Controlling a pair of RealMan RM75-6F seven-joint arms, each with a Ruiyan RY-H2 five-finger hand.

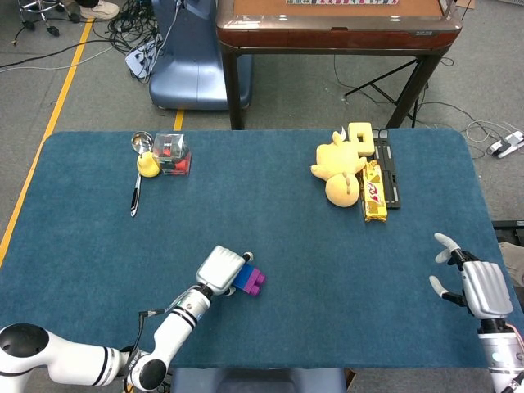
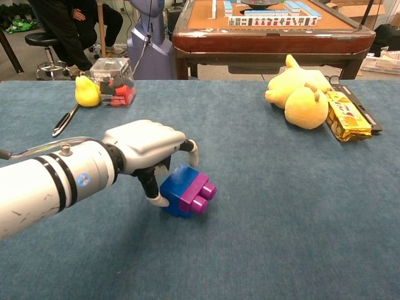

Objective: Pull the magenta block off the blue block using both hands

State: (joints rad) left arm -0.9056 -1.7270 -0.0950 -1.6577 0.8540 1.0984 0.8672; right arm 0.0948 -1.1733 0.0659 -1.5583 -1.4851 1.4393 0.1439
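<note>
The blue block [image 2: 177,182] lies on the blue tablecloth with the magenta block [image 2: 199,192] stuck to its right end, studs pointing right. My left hand [image 2: 147,147] is over the blue block's left side: the thumb presses its near-left face and a curled finger comes down against its far top edge. From the head camera the same hand [image 1: 219,268] covers most of the blue block [image 1: 243,279], and the magenta block [image 1: 255,281] shows beside it. My right hand [image 1: 475,285] hovers far off at the table's right edge, fingers spread, holding nothing.
A yellow plush toy [image 1: 340,168], a snack bar [image 1: 373,191] and a black strip [image 1: 390,173] lie at the back right. A clear box [image 1: 172,153], a yellow pear [image 1: 147,165] and a ladle [image 1: 135,195] sit back left. A wooden table [image 1: 336,29] stands behind.
</note>
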